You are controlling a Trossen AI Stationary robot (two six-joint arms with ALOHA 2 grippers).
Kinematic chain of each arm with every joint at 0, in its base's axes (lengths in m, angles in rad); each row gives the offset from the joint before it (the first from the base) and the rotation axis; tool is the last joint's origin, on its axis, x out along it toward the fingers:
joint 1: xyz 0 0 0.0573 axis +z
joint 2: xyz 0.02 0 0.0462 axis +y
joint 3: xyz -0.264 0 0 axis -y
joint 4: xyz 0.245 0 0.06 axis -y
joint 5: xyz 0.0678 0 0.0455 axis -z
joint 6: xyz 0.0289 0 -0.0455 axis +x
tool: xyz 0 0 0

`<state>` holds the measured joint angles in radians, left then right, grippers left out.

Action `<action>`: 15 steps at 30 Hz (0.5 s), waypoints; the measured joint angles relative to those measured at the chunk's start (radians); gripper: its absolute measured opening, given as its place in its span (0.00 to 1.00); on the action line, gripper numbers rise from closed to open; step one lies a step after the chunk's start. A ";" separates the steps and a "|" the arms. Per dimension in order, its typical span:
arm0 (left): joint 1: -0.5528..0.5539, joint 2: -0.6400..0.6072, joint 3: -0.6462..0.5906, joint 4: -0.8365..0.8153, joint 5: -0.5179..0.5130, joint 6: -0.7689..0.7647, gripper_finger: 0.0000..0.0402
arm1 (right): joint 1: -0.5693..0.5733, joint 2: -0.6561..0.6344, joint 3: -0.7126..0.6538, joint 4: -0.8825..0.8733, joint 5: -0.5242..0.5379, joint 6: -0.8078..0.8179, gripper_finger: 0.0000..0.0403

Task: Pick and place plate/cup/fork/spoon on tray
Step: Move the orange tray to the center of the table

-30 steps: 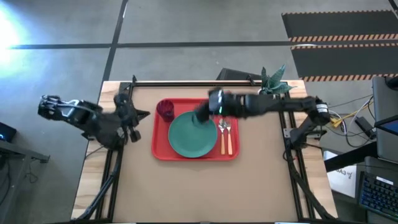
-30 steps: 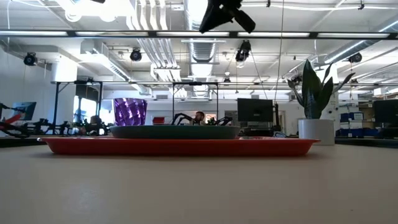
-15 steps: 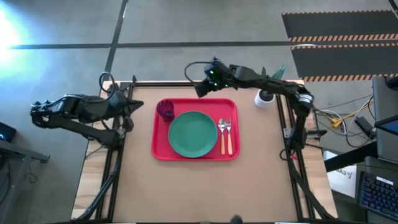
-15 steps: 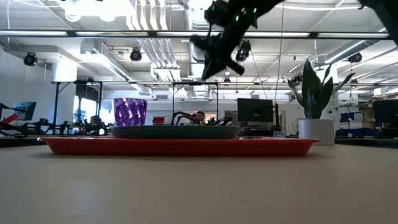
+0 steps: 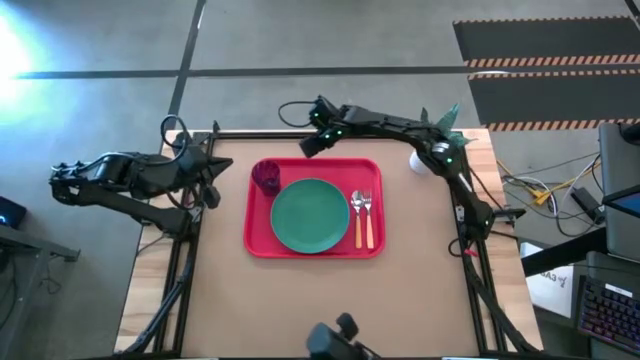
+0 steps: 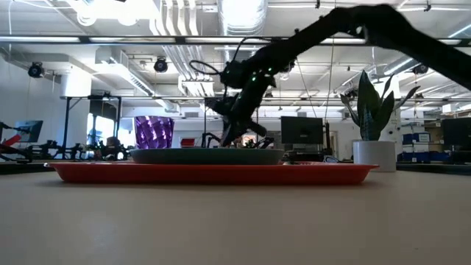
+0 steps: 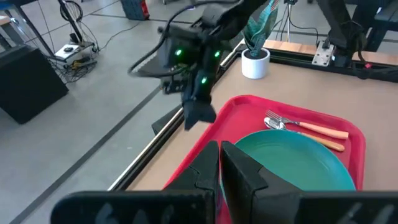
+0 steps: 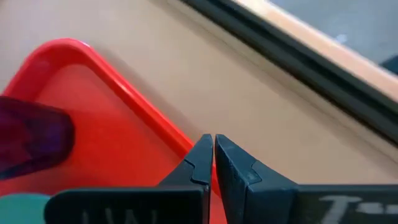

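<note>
High view: the plate (image 5: 310, 214), cup (image 5: 266, 176), fork (image 5: 368, 213) and spoon (image 5: 356, 212) all lie on the tray (image 5: 262, 240); right hand (image 5: 310, 145) hovers at its far rim, left hand (image 5: 212, 175) waits off the bench; wrist views: both hands pinched shut, empty; a low swing might topple the cup.

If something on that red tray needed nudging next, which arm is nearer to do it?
Probably the right. Its gripper hangs, fingers shut, just past the tray's far edge near the cup, while the left gripper sits at the table's left edge.
</note>
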<state>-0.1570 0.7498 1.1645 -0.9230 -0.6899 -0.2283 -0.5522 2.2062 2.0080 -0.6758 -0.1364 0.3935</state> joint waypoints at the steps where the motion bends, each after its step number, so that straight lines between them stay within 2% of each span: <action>1: 0.000 0.000 0.000 0.000 0.000 0.000 0.00 | 0.000 0.030 0.031 0.000 -0.021 -0.001 0.02; 9: 0.000 -0.005 0.000 0.000 0.001 0.000 0.00 | 0.011 0.207 0.247 -0.055 -0.055 -0.002 0.02; 15: 0.000 -0.012 0.000 -0.001 0.002 0.000 0.00 | 0.020 0.246 0.292 -0.105 -0.052 -0.002 0.02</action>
<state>-0.1570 0.7376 1.1645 -0.9241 -0.6882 -0.2283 -0.5319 2.4526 2.3003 -0.7808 -0.1881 0.3912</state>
